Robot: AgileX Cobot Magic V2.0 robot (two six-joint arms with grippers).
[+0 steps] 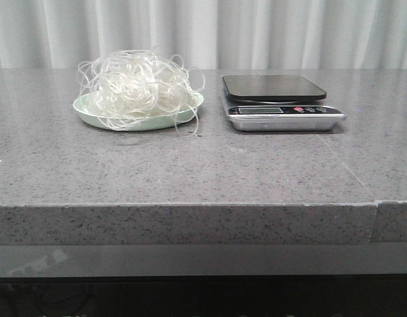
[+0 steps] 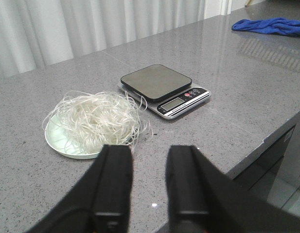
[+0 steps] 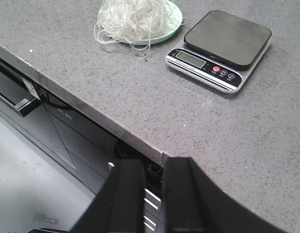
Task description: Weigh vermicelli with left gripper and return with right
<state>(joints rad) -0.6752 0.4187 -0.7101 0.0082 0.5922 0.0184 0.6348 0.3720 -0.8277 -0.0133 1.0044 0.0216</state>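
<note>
Nearest in the left wrist view, the left gripper [image 2: 149, 182] hangs over the front part of the grey desk [image 1: 190, 172], its jaws parted with bare desk showing between them and nothing held. Straight beyond those jaws, a short way farther onto the desk, lies the vermicelli [image 2: 98, 119], a loose tangle heaped on the pale green plate [image 2: 55, 138], with stray loops spilling over the rim toward the gripper. The heap is roughly round, so it offers no long axis to line up on. The right gripper [image 3: 153, 191] sits back past the desk's front edge, over the dark cabinet fronts; its jaws stand slightly apart and hold nothing, and the noodles lie well away from it. The left arm looks the nearer of the two. Beyond and beside the plate stands the kitchen scale [image 1: 282, 104], its dark platform bare; farthest off lies a blue cloth [image 2: 269, 25].
</note>
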